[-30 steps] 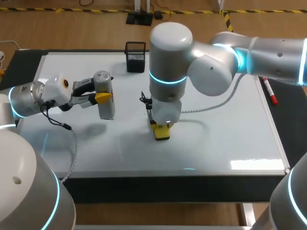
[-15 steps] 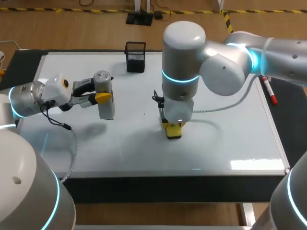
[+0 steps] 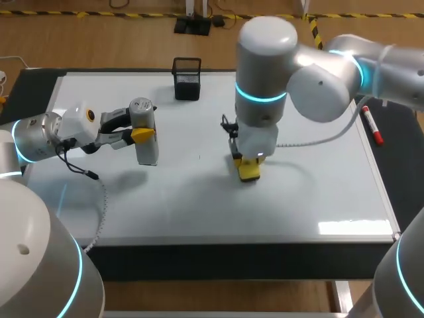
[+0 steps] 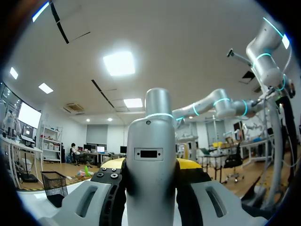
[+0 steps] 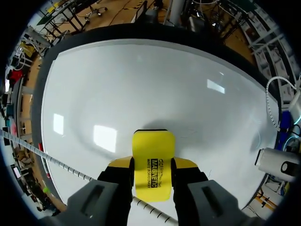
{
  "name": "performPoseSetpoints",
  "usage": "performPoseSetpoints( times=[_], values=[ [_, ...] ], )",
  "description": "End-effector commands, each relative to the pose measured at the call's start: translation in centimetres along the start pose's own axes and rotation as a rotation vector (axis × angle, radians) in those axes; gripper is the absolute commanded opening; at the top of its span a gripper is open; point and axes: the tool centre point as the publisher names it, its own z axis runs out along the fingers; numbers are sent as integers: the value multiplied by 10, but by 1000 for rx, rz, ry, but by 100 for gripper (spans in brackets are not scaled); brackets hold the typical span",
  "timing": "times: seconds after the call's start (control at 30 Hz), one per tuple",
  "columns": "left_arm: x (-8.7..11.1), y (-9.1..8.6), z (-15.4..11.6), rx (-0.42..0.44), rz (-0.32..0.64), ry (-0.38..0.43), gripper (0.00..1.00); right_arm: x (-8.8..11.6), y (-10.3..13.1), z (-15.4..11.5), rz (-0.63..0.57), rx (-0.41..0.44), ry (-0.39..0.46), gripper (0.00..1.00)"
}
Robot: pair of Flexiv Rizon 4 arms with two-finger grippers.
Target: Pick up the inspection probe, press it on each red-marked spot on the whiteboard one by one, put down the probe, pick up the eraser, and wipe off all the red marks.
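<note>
A glossy whiteboard [image 3: 318, 199] covers the table, a black mesh basket [image 3: 187, 78] at its far edge. Left of the basket and nearer me, the left gripper [image 3: 136, 134] is clenched on the upright inspection probe [image 3: 146, 142]. Right of the basket and nearer, the right gripper [image 3: 248, 165] grasps the yellow eraser [image 3: 248, 171], just above the board. Wiping seems over; no red marks show, so next I would check

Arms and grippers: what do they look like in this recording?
Both the left arm and right arm are silver-grey rounded cylinders with glowing cyan rings at the joints. A black cable loops off the left arm; a pale one trails from the right. The left gripper and right gripper have grey bodies, dark fingers, yellow tips.
</note>
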Motion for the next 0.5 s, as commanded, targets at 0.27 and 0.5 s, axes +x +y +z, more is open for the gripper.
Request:
performPoseSetpoints(
  times=[0.27,0.5],
  values=[
    [0,-1,1,-1,2,-1,0,18,-10,-23,18,7,-10,0],
    [0,-1,1,-1,2,-1,0,18,-10,-23,18,7,-10,0]
  ],
)
